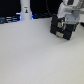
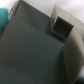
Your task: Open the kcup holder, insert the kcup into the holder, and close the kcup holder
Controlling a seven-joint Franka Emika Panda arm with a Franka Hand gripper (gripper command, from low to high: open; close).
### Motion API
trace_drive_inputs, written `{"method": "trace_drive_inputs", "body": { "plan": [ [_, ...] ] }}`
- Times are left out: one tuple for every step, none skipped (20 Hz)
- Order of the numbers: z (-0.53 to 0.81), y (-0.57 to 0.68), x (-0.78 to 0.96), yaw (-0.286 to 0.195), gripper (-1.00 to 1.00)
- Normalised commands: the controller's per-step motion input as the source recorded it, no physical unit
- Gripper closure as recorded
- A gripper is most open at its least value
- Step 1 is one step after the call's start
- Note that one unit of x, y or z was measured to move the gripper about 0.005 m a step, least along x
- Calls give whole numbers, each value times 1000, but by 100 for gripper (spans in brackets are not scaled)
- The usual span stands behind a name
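White tabletop bore the kcup holder; gripper closure indeterminate. Opening step judged pending; handle to be gripped.

kcup holder on table (far right)

A tall white robot column is seen upright at the far edge of a pale table.

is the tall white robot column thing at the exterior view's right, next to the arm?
No: the tall white robot column stands at the exterior view's left, well apart from the arm.
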Motion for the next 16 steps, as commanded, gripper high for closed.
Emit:
{"method": "trace_drive_inputs", "body": {
  "plan": [
    [143, 142, -65, -69, -100],
    [-109, 6, -79, -10, -100],
    [557, 187, 35, -23, -100],
    [-2, -2, -30, -24, -100],
    [651, 221, 75, -24, -100],
    [560, 196, 8, -33, -100],
    [617, 182, 81, -18, -100],
    [57, -4, -53, -33, -100],
    [558, 180, 86, -26, -100],
    [49, 14, -48, -29, -100],
    [8, -8, -25, -23, -100],
    [87, -11, 21, -40, -100],
    [0, 120, 20, 0, -100],
    [80, 443, 77, 0, -100],
    [66, 609, 194, 1, -100],
    [89, 691, 154, 11, -100]
  ]
}}
